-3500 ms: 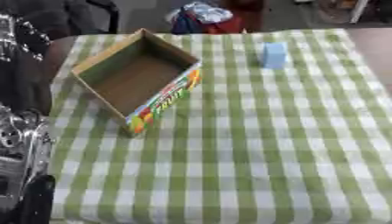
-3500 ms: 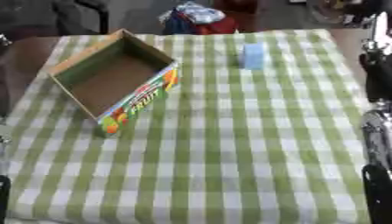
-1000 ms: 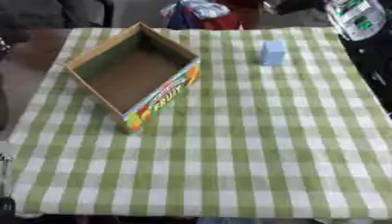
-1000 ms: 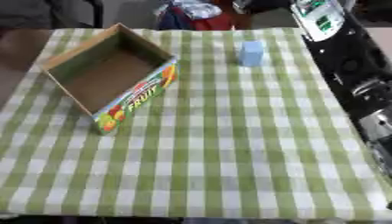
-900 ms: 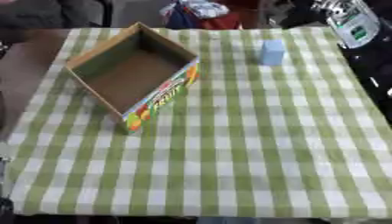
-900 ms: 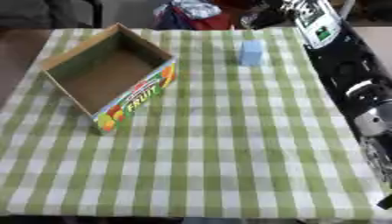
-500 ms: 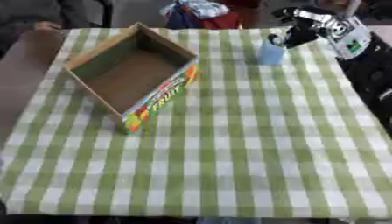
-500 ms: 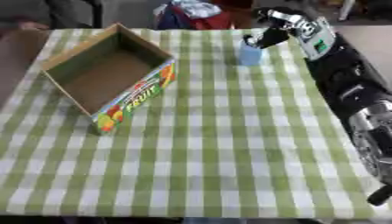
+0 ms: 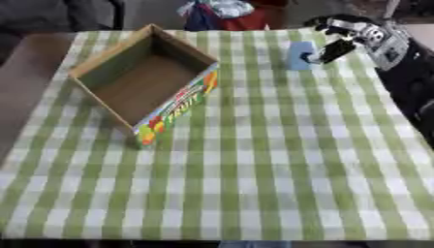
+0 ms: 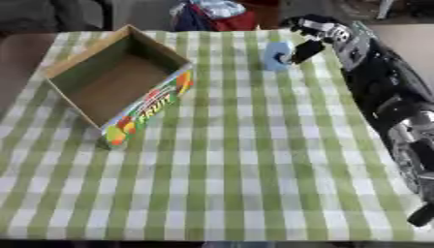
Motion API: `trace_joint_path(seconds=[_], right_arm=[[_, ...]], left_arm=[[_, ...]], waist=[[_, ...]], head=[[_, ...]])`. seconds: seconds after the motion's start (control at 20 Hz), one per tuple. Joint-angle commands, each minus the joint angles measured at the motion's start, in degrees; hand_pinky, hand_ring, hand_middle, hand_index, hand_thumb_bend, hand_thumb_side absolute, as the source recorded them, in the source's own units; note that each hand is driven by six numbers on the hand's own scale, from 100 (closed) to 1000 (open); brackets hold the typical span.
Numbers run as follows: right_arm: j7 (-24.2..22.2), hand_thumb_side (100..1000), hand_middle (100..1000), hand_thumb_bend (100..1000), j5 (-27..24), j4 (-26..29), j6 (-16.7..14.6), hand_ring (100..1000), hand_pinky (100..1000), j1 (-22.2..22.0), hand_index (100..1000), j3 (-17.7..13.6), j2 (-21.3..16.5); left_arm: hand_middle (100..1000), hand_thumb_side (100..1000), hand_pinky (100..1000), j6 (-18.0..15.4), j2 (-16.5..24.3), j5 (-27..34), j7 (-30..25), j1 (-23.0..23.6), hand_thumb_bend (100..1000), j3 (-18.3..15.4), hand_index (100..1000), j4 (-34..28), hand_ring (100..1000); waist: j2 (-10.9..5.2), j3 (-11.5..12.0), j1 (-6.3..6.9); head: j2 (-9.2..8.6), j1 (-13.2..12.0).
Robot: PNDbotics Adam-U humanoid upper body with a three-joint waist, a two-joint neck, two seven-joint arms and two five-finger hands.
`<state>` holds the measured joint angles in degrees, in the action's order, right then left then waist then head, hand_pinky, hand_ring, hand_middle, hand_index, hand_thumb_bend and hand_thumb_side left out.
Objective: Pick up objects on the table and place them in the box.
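A small light-blue block (image 9: 298, 54) stands on the green checked tablecloth (image 9: 254, 160) near the far right. My right hand (image 9: 346, 35) has come in from the right and sits just beside the block; its dark thumb (image 10: 302, 51) is against the block's right side, and the fingers arch above and behind it without closing on it. An open cardboard box (image 9: 135, 80) with a fruit print on its side lies at the far left, nothing inside. My left hand shows in neither view.
My black right arm (image 10: 386, 97) runs down the right edge of the table. Beyond the far edge lie a red and blue bundle (image 9: 222, 12) and dark chairs. Bare brown tabletop (image 9: 25, 72) shows left of the cloth.
My right hand has swung in from the upper right and come down beside the blue block. The block and the box have stayed put.
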<state>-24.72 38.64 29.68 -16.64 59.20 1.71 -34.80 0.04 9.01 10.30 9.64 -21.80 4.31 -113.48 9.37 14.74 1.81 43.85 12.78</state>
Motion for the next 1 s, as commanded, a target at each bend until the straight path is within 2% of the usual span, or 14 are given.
trace_joint_path(seconds=[0.05, 0.45, 0.65, 0.9, 1.0], right_arm=[[0.4, 242, 993, 303, 1.0, 0.6, -0.4, 1000, 972, 0.9, 1000, -0.7, -2.4], [0.8, 244, 973, 288, 1.6, 0.6, -0.6, 1000, 960, 0.9, 1000, -0.6, -2.4], [0.9, 233, 927, 272, 2.2, 0.3, -0.7, 1000, 948, 0.7, 1000, -0.5, -1.9], [1.5, 198, 792, 221, 2.9, 0.0, -0.9, 992, 929, 0.4, 1000, -0.4, -1.6], [2.0, 129, 681, 143, 3.1, 0.0, -1.0, 954, 909, 0.2, 983, -0.4, -1.5]], left_arm=[[638, 697, 635, -0.1, 1.1, -0.2, -0.2, -0.9, 116, -0.2, 844, -1.1, 696], [637, 696, 634, 0.0, 1.0, 0.0, -0.4, -1.1, 120, -0.1, 844, -1.1, 695], [636, 695, 634, 0.0, 0.9, 0.1, -0.5, -1.2, 121, -0.1, 845, -1.1, 695], [636, 694, 634, 0.1, 0.8, 0.1, -0.5, -1.2, 123, -0.1, 845, -1.1, 695], [636, 694, 634, 0.1, 0.8, 0.1, -0.5, -1.2, 122, -0.1, 845, -1.1, 695]], waist=[[-0.62, 0.3, 0.17], [0.21, 1.2, 1.0], [0.59, 1.5, 1.15], [0.91, 1.7, 1.12], [1.0, 1.8, 1.06]], head=[[0.26, 0.5], [-0.21, 2.1], [-0.38, 2.6], [-0.36, 2.9], [-0.4, 2.9]])
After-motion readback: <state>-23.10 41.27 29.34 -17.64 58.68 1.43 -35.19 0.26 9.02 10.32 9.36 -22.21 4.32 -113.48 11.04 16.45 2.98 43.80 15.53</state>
